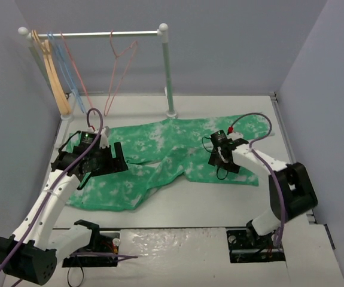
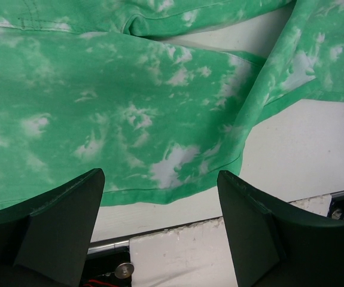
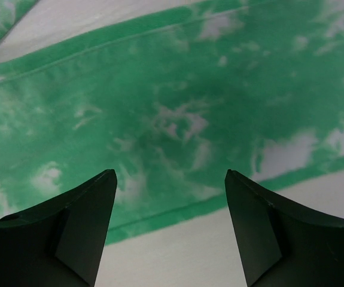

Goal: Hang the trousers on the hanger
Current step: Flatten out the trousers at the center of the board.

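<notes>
The trousers (image 1: 160,149) lie flat across the table, green with white blotches, both legs running right. The hanger (image 1: 122,64), a thin pink wire one, hangs from the rail at the back. Over the waist end hovers my left gripper (image 1: 94,164), open, with the cloth's hem (image 2: 160,194) below its empty jaws (image 2: 160,174). My right gripper (image 1: 224,161) stands open over the near leg; the trousers (image 3: 177,101) and their near hem show between its fingertips (image 3: 170,173), and nothing is held.
A white rail (image 1: 94,34) on a post (image 1: 167,72) spans the back. At its left end hang a tan wooden hanger (image 1: 55,78), light blue wire hangers (image 1: 65,69) and another pink wire (image 1: 79,75). Grey walls close in on three sides.
</notes>
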Robot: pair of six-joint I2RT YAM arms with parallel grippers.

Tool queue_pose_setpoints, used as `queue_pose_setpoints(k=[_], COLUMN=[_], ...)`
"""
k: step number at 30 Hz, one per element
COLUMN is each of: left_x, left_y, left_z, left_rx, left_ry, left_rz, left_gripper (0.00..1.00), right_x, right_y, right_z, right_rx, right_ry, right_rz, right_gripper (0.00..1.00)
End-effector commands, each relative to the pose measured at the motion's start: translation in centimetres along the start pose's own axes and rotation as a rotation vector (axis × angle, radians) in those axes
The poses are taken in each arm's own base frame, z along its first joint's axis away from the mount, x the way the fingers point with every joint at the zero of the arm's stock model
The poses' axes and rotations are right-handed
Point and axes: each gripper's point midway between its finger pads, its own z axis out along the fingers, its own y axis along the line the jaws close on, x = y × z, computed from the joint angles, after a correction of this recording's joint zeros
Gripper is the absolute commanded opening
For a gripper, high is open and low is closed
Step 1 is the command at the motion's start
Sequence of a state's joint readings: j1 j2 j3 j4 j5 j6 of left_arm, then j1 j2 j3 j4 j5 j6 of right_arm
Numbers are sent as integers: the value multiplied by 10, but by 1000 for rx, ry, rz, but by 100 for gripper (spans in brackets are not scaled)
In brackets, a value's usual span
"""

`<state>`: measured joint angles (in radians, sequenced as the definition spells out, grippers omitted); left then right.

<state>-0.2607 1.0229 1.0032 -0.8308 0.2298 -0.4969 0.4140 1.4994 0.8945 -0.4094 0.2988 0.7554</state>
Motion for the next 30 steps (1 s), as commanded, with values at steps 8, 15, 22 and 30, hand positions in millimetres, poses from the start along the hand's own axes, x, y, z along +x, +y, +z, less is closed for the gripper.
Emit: queue_pose_setpoints(k=[8, 15, 22, 30], left_x=[-17, -14, -13, -13], left_y=[-2, 3, 12, 21], left_z=[-19, -19, -14, 10], left_rx=[-8, -32, -73, -122], left_ry=[-84, -72, -62, -52], left_rz=[31, 37, 36, -23], left_gripper=[73, 73, 74, 73], right_x=[-20, -70, -127, -52], right_y=[-71, -189, -128, -32], right_z=[70, 40, -17, 2], right_rx=[101, 316, 93, -192], right_ry=[101, -45, -230, -33], right_rz=[128, 414, 277, 171], right_gripper=[70, 71, 71, 72])
